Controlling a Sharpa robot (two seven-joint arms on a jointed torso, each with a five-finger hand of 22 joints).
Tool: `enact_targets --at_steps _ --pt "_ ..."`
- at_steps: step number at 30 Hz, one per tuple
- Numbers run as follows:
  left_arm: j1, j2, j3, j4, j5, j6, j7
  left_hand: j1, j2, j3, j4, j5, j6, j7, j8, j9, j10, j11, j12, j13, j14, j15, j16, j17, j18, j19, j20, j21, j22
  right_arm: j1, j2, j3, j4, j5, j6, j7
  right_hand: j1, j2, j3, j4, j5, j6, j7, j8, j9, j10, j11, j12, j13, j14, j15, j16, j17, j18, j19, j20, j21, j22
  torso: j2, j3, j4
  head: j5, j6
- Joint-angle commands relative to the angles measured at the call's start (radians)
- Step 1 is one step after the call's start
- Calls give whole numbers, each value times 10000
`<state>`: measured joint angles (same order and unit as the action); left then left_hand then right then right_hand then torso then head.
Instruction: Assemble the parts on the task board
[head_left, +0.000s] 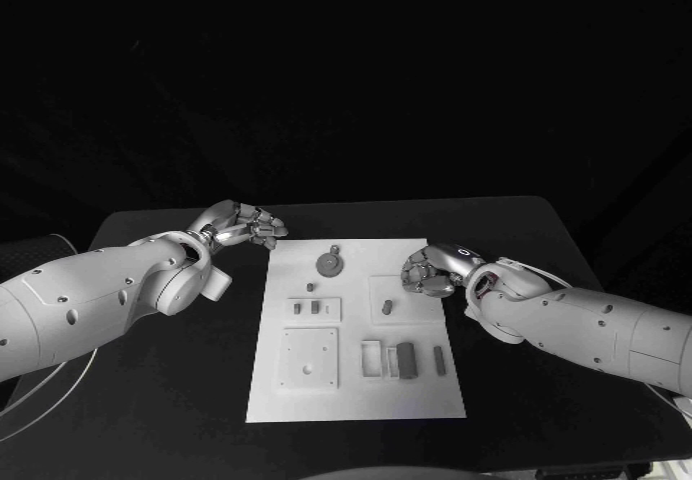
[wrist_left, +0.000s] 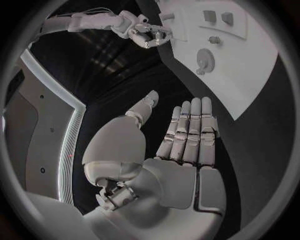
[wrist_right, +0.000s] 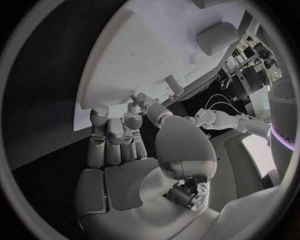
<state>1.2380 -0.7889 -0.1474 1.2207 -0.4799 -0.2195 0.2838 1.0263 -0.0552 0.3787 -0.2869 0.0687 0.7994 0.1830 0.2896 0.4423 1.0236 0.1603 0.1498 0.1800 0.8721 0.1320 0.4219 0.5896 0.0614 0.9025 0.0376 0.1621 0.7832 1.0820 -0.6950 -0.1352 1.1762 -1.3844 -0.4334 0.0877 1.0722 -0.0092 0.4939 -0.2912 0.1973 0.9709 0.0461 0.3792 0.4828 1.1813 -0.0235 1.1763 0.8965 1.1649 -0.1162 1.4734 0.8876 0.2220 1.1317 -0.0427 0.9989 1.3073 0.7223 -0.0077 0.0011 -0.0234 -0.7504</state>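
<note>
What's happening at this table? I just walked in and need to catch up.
A two-armed robot is working at a white task board that carries small grey parts. Its right hand is over the board's right side, fingers curled near a small part; whether it grips anything is unclear. Its left hand is open, off the board's far left corner, holding nothing.

1 task board (head_left: 418, 395), about 8 small grey parts (head_left: 330, 263), and 2 hands (head_left: 428, 272).

A black table (head_left: 173, 400) is set before a dark backdrop, with darkness behind it. Cluttered shelving (wrist_right: 247, 65) is seen dimly beyond the table's edge.
</note>
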Motion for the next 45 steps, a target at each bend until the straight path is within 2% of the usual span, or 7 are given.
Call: enact_targets --at_steps 1,17,24,29,37,39,45 --pt "7 22 8 -5 57 120 53 75 14 -65 3 -45 -56 -12 -42 -14 30 55 -45 -19 41 51 -37 13 170 55 -1 -58 -9 -5 -46 13 64 2 -77 90 -103 9 -19 40 67 434 396 3 18 42 -18 -40 7 13 -63 4 -9 398 91 6 42 131 -3 -5 -4 3 3" --pt "7 -11 8 -13 57 116 62 72 9 -79 5 -44 -69 -12 -50 -19 27 60 -66 -31 31 55 -54 19 168 46 2 -69 -14 23 -287 125 382 205 -73 91 -168 -5 0 44 68 457 386 -8 20 73 -28 -58 8 41 -73 -1 -16 398 117 -4 44 123 0 2 0 33 4" --pt "7 -19 9 -16 31 12 97 77 -2 -88 1 -43 -65 -11 -48 -19 33 61 -77 -38 10 63 -74 21 164 28 6 -83 -19 139 -492 262 908 453 184 -60 -193 -8 9 47 68 464 383 -13 20 84 -31 -66 9 50 -78 -4 -19 398 127 -8 43 119 -1 1 -5 30 8" --pt "8 -17 10 -35 30 -85 105 93 -13 -98 -2 -42 -58 -20 -44 -18 43 61 -93 -48 -29 79 -108 22 155 -8 18 -109 -29 300 -627 307 1364 596 216 -122 -280 -6 17 65 67 465 384 -33 18 95 -32 -86 9 57 -84 -17 -25 398 135 -13 36 111 -11 -20 -28 24 6" --pt "8 21 10 -58 58 -180 96 99 -23 -105 -1 -42 -61 -27 -45 -20 55 59 -100 -52 -46 87 -125 25 152 -23 26 -121 -33 485 -648 345 2186 691 305 -192 -304 -6 21 66 67 466 384 -39 17 98 -32 -92 11 60 -86 -20 -27 398 138 -16 33 108 -25 -11 20 59 2" --pt "8 24 10 -57 58 -213 94 100 -27 -107 -1 -43 -62 -27 -46 -20 57 59 -101 -53 -48 89 -128 26 152 -26 27 -123 -34 532 -600 346 2344 691 366 -213 -307 -6 23 66 67 466 384 -40 17 98 -32 -93 11 60 -86 -21 -27 398 138 -17 33 108 -24 -11 -2 106 26" --pt "11 28 10 -8 59 -286 81 105 -37 -113 -1 -43 -58 -32 -44 -20 70 55 -105 -56 -62 95 -141 28 150 -38 32 -132 -37 570 -149 344 2502 688 567 -235 -314 4 34 61 70 467 382 -45 16 101 -33 -97 12 61 -88 -23 -28 398 139 -20 29 105 -50 -3 1 296 77"
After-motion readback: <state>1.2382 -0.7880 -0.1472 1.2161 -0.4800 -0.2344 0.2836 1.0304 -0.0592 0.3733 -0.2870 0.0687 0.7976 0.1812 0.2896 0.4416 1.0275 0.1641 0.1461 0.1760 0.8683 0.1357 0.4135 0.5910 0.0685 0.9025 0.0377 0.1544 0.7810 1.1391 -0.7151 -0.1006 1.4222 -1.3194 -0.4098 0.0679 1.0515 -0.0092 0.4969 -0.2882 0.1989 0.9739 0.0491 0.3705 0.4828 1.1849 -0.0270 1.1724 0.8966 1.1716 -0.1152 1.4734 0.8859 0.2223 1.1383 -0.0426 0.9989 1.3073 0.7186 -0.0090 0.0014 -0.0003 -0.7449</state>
